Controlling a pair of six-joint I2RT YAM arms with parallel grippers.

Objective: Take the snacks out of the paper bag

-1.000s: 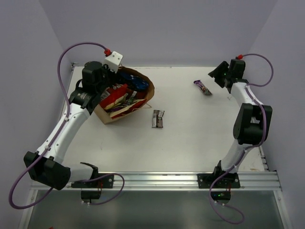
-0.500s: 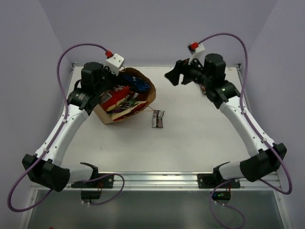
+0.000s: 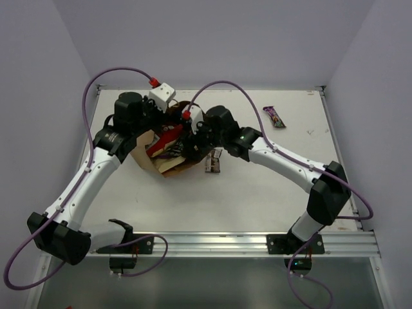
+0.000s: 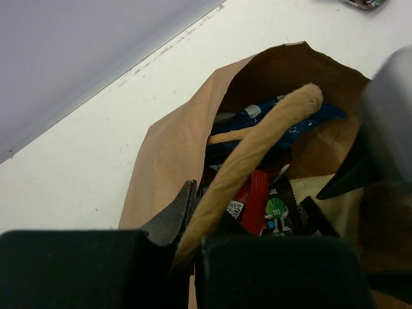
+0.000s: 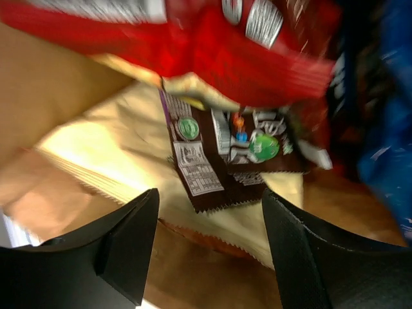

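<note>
We see the left gripper pinching the handle of the paper bag; the right arm reaches leftward, right gripper spread open over the snacks inside.

Top external camera is looking down from above and behind the 2 arm bases, taking in the whole table. Left wrist camera is sitting close over the paper bag, facing along its handle into the mouth. Right wrist camera is looking into that mouth from even nearer; all 3 views are sharing the bag, the 2 wrist views its brown candy packet.
</note>
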